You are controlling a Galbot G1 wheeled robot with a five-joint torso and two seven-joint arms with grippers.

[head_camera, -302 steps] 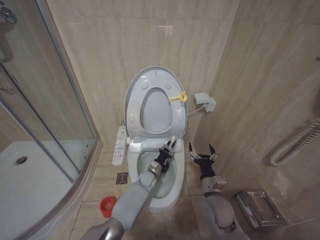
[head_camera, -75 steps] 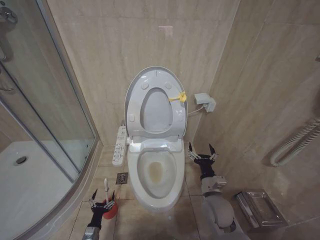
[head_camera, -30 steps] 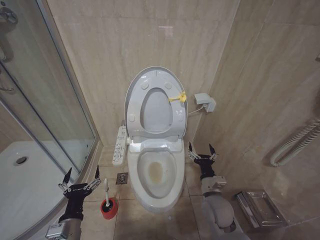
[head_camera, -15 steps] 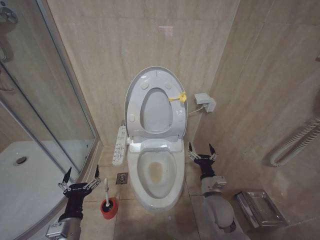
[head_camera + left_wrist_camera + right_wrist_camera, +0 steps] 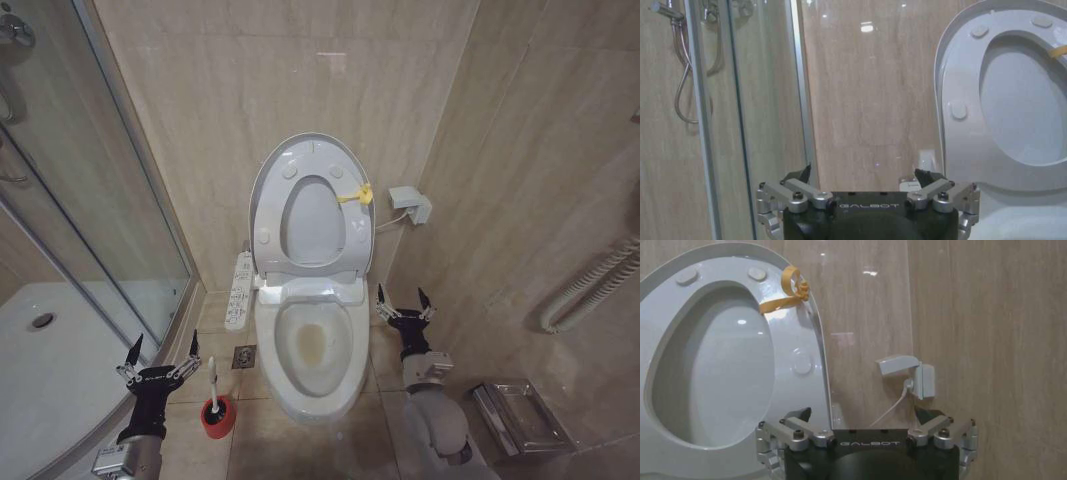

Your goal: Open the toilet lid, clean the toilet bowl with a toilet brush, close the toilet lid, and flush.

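Note:
The toilet lid (image 5: 313, 225) stands raised against the wall, seen through the hole of the raised seat (image 5: 265, 215), with a yellow loop (image 5: 357, 195) at its edge. Below lies the open toilet bowl (image 5: 310, 345), stained yellowish inside. The toilet brush (image 5: 211, 380) stands upright in its red cup (image 5: 215, 418) on the floor left of the bowl. My left gripper (image 5: 162, 352) is open, just left of the brush and apart from it. My right gripper (image 5: 402, 298) is open and empty beside the bowl's right rim. Both wrist views face the raised lid (image 5: 1027, 110) (image 5: 707, 375) beyond open grippers (image 5: 863, 172) (image 5: 861, 412).
A glass shower door (image 5: 100, 200) and white shower tray (image 5: 50, 370) close off the left. The side control panel (image 5: 240, 290) and a floor drain (image 5: 244, 356) lie left of the bowl. A wall box (image 5: 410, 203), a hose (image 5: 590, 290) and a metal box (image 5: 520, 415) are on the right.
My left gripper earlier held the brush in the bowl, then set it in the red cup, let go and moved left. Over the last second nothing moved.

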